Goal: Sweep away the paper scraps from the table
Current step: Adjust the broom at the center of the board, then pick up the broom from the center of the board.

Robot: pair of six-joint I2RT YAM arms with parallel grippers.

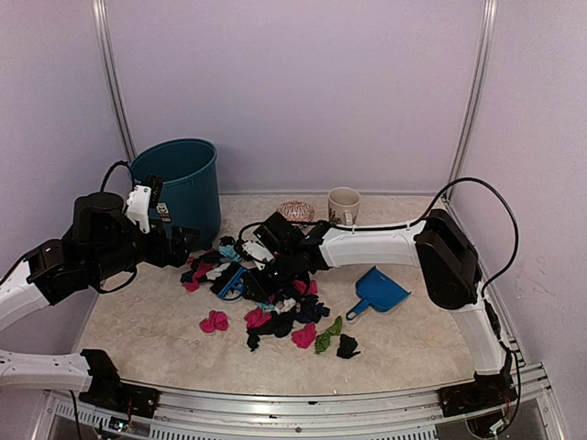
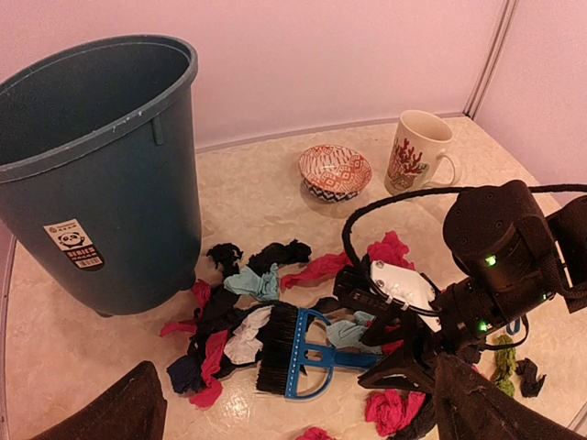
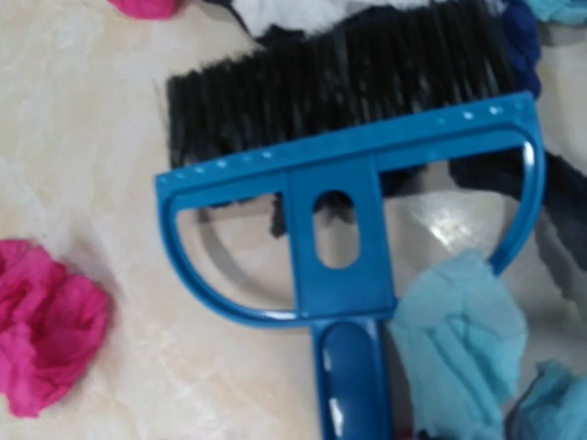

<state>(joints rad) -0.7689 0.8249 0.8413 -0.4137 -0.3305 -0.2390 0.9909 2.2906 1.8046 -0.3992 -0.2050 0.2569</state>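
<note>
Paper scraps (image 1: pixel 280 321) lie in a loose heap on the middle of the table (image 1: pixel 138 353), between the two arms, with a few pink, green and black wads strayed toward the near edge. I judge them very light and springy: crumpled wads that will skid, roll or hop over the bristles rather than stay put, so I would not pinch them one by one but push them low and slowly with the brush (image 2: pixel 289 353). The brush lies with its black bristles against the left side of the heap. My right gripper (image 2: pixel 390 362) appears to be still part open over its blue handle, though the right wrist view shows no fingers. My left gripper (image 1: pixel 182 242) hangs spread wide and empty beside the teal bin (image 1: pixel 179 183). The blue dustpan (image 1: pixel 378 291) sits to the right of the heap, apart from it. A mug (image 1: pixel 344 205) and a patterned bowl (image 1: pixel 295 212) stand behind, and the right forearm reaches across in front of them, so a wide sweep could clip either.
</note>
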